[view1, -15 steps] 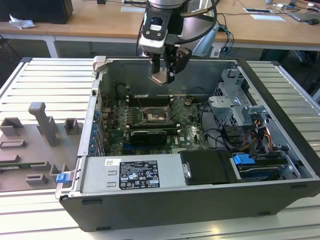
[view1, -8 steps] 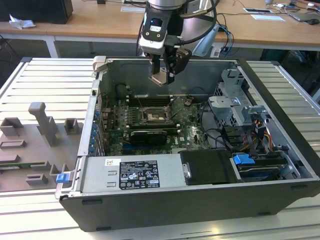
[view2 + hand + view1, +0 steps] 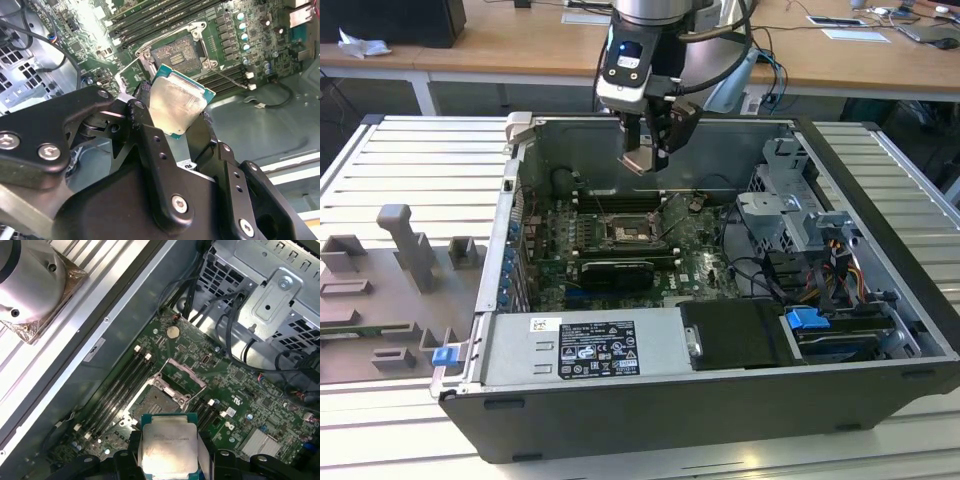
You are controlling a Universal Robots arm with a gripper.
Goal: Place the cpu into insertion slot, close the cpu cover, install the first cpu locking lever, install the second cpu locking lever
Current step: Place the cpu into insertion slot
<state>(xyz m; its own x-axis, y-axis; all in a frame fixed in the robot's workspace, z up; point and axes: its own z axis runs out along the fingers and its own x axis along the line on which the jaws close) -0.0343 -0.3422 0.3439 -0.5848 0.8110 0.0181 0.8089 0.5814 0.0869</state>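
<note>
Black two-finger gripper [image 3: 644, 158], upper centre of the exterior view, clamped on the small flat silver-beige square cpu [image 3: 168, 450] above the dark metal-rimmed square insertion slot [image 3: 623, 231] at mid-frame; judged need: level chip, match corners, no sideways sliding.

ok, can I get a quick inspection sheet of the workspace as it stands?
Surface: slatted metal table with an open computer case on it.
Job's things: cpu held in the air above the motherboard, not seated; insertion slot bare; cpu cover looks raised off the slot.
Clutter: grey fixture tray and blue clip on the table, at the exterior view's left of the case.
Grippers: gripper shut on the cpu by its edges.
Cables: black and coloured wires at the case's drive-bay end, apart from the slot.
Surroundings: wooden desks behind.
</note>
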